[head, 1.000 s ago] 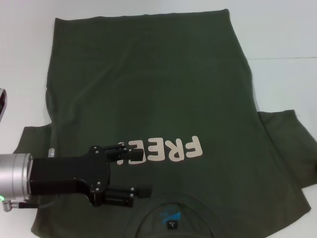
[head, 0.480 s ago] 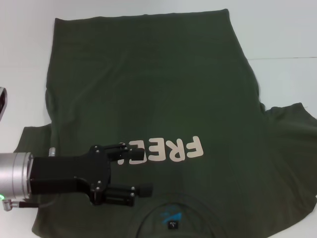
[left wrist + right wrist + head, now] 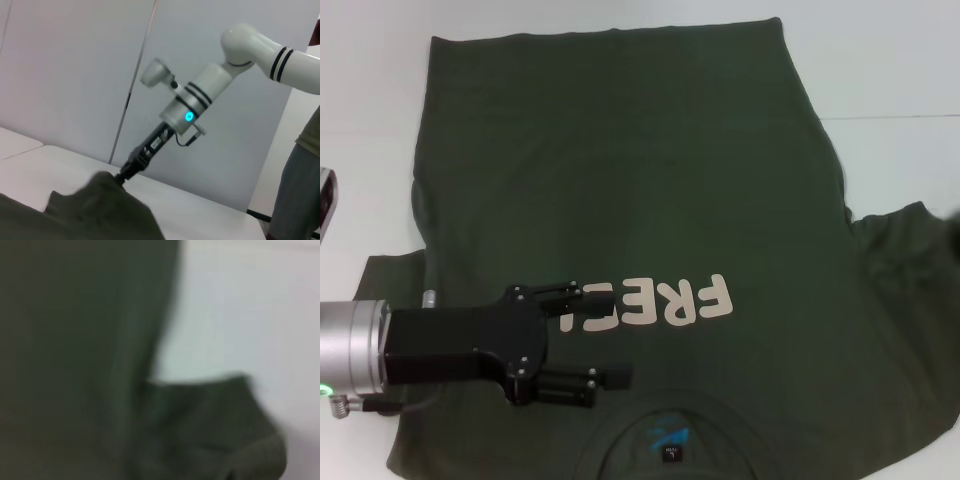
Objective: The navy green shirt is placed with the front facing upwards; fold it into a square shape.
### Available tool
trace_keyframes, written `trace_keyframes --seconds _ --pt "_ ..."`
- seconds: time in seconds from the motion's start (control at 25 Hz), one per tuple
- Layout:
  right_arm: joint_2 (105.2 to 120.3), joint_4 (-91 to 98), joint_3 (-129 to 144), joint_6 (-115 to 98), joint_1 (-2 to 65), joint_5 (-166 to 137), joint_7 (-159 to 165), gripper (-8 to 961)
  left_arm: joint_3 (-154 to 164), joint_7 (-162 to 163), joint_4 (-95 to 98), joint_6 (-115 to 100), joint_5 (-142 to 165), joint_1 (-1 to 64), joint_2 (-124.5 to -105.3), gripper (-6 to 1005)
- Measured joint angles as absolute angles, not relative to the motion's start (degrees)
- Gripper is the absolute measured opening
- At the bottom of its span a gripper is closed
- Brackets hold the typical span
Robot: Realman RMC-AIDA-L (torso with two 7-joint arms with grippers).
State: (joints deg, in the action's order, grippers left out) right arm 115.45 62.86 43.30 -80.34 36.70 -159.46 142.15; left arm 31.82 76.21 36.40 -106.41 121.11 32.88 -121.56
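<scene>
Head view: navy green shirt fills mid-frame on the table; left gripper reaches in from lower left, jaws apart above the print.

Left wrist view: right gripper pinches the raised sleeve, which might slip free if tugged sharply.

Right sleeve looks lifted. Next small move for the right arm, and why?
Probably carry the sleeve inward over the shirt body. In the left wrist view the right gripper meets a raised peak of cloth, so a grasp seems made. The left gripper hovers open over the chest, not helping.
</scene>
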Motion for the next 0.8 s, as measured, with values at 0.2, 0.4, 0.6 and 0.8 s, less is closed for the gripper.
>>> trace_keyframes --seconds 0.2,0.4,0.6,0.8 --pt "118.18 66.03 43.62 -86.18 38.02 -149.62 138.99 24 31.82 76.2 36.47 -106.38 121.11 33.0 -121.56 903" --pt "119.91 64.67 47.96 -86.99 39.05 -147.74 137.92 23 31.75 76.2 36.53 -106.29 121.09 32.85 -121.55 903" --pt "119.82 60.82 52.63 -84.81 38.88 -146.2 138.22 21 31.22 76.18 36.62 -106.26 120.96 32.58 -121.55 903" --pt "119.83 57.1 53.4 -82.15 39.18 -145.89 137.56 22 30.42 75.91 36.59 -106.24 120.93 32.52 -121.38 903"
